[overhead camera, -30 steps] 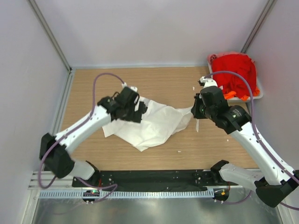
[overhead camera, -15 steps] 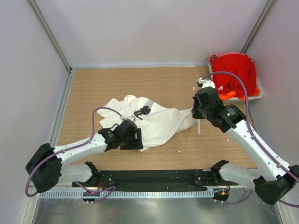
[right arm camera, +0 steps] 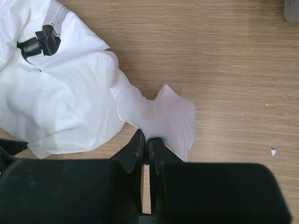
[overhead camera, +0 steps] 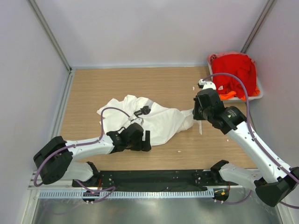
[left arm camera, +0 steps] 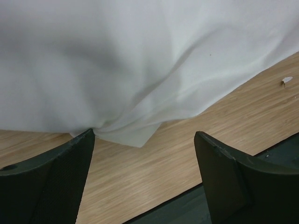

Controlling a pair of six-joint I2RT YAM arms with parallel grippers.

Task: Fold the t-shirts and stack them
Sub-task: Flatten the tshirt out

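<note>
White t-shirt [overhead camera: 159,121] is lying crumpled on the counter [overhead camera: 163,84], being spread for folding: right fingers [right arm camera: 135,149] are pinching its 3 o'clock corner; left fingers [left arm camera: 51,172], gaping empty at 6 o'clock, probably need a hem grasp next.

This is a robotics lab test cell, not a home or a shop. A left arm [overhead camera: 84,147] and a right arm [overhead camera: 252,140], both white and black, are bolted to a black base plate [overhead camera: 154,177] at 6 o'clock. A slotted cable duct [overhead camera: 140,194] runs along the near edge, and a purple cable [overhead camera: 227,73] loops off the right arm. Plain pale wall panels [overhead camera: 149,28] box in the wood-grain counter [overhead camera: 168,84] on three sides, joined by metal corner posts at 11 o'clock [overhead camera: 49,35] and 1 o'clock [overhead camera: 257,25]. The only homely things are practice laundry: a white t-shirt [overhead camera: 159,119] at the centre and red shirts [overhead camera: 236,70] in a pale plastic tub [overhead camera: 258,95] at 2 o'clock.
</note>
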